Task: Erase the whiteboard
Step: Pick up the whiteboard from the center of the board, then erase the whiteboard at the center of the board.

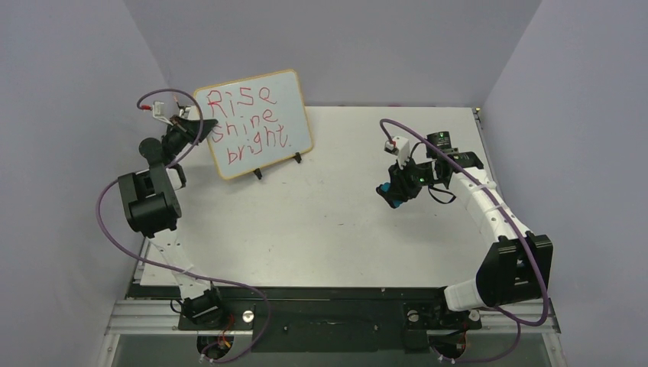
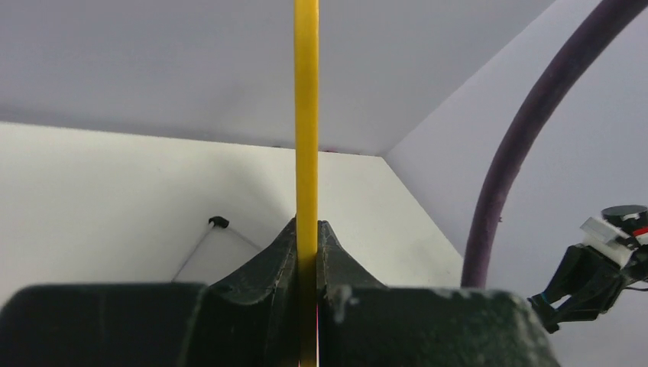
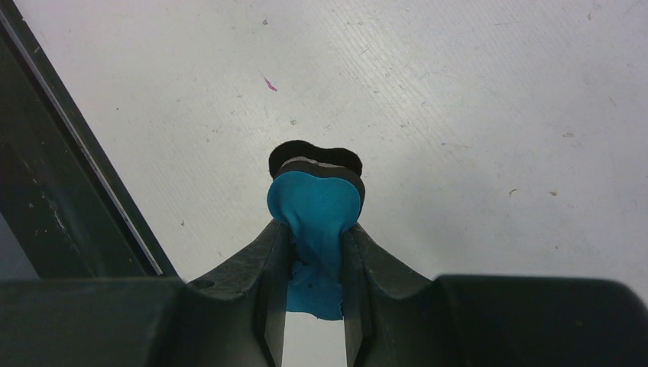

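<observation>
Glossy, round-cornered, yellow-framed whiteboard (image 1: pixel 256 126)

You are working in a robotics lab test cell: plain pale walls (image 1: pixel 61 115) box in a white table (image 1: pixel 321 229) on three sides, with the camera looking down from above. Your left arm (image 1: pixel 149 200) and right arm (image 1: pixel 497 218) are bolted to a black base plate (image 1: pixel 336 321) on a metal frame at the near edge, and purple cables (image 2: pixel 498 199) loop loose from them. A whiteboard (image 1: pixel 256 126) with red writing stands propped on the table, and the tabletop looks scuffed and speckled in the right wrist view.
</observation>
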